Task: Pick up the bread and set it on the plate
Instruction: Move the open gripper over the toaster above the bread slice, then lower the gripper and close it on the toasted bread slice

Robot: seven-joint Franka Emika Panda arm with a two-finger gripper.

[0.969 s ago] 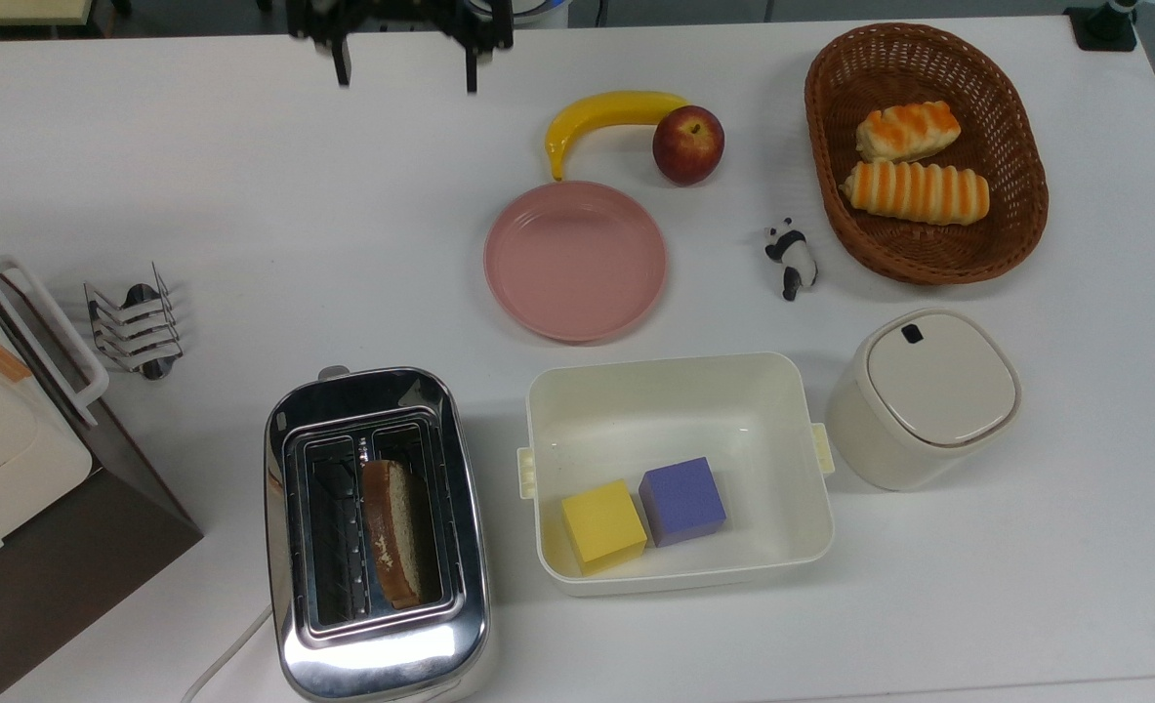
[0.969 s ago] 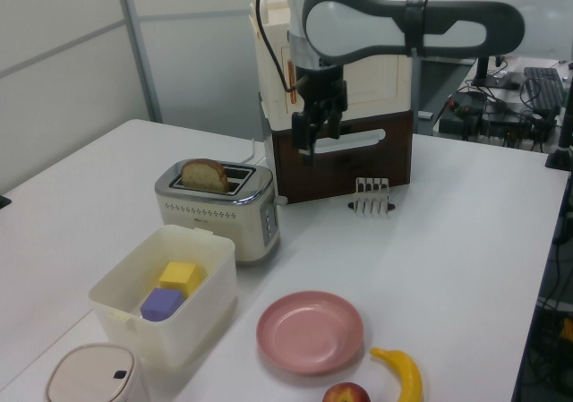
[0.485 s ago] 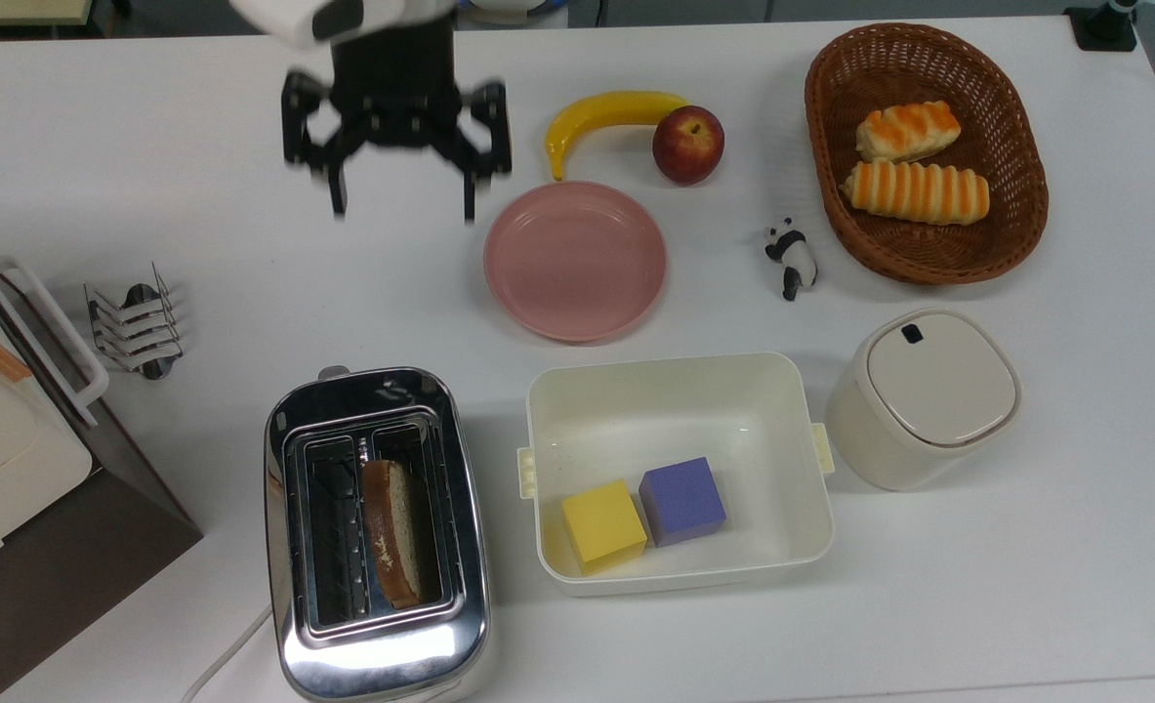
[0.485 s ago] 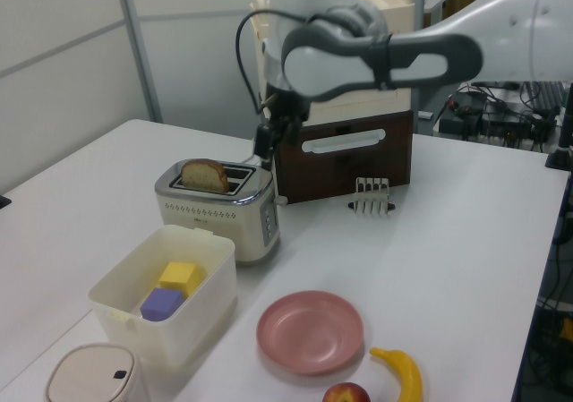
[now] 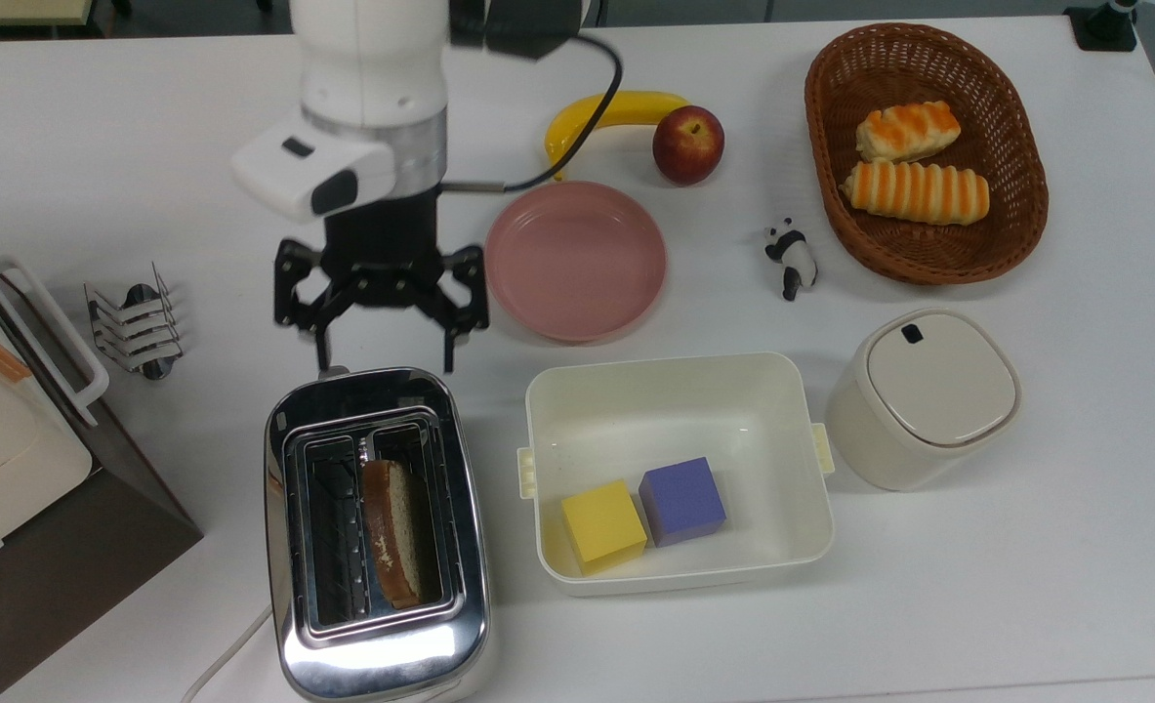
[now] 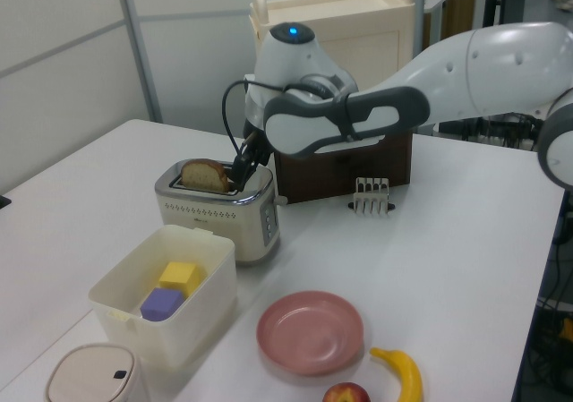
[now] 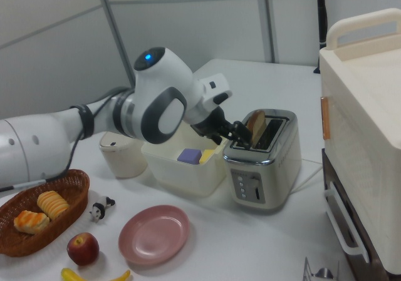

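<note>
Top view: bread (image 5: 391,535) upright on edge in toaster (image 5: 379,625) slot.

White bread (image 5: 393,532) slice w/ golden-brown crust, standing upright on edge in toaster (image 5: 379,652) slot, rounded top poking out, round plain pink plate (image 5: 575,261) w/ shallow raised rim, flat on white table, nothing on it, apart from bread

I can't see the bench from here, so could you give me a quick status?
Hand open, empty, short of toaster. Bread upright in toaster slot. Plate bare.
</note>
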